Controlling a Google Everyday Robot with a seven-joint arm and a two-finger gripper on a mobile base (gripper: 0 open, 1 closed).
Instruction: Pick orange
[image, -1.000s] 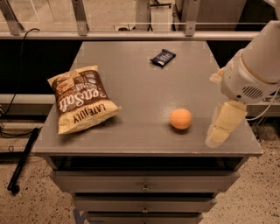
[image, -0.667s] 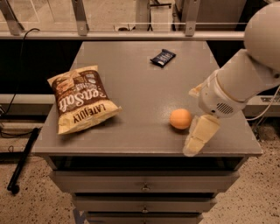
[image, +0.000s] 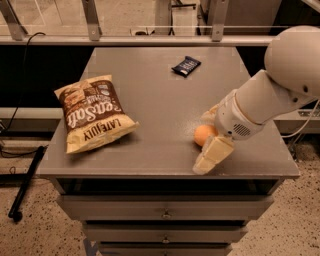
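Since the orange (image: 202, 132) is placed near the front right of the cabinet top (image: 150, 90), close to the front edge, it is approached from the right, where the arm (image: 270, 100) is brought in.

- The gripper (image: 201, 144) is held low over the top, spread open, with nothing clamped yet.
- One pale finger (image: 214, 154) is seen on the near side of the orange, overlapping its lower right. A second pale part is glimpsed just behind the fruit, on the far side.
- The orange is therefore judged to be bracketed by the two, toward the left end of the gap, with the wrist to its right.
- Contact between the near finger and the skin cannot be confirmed.
- The fruit is round, so no long axis has to be matched and only centring is needed.
- The next move is judged to call for a closing.
- Risk noted: the fruit may be nudged and rolled toward the front edge if it is met by one finger first.
- The chip bag (image: 92, 120) is set well apart at the left, and the small dark packet (image: 186, 65) well apart at the back. The path is blocked by neither.
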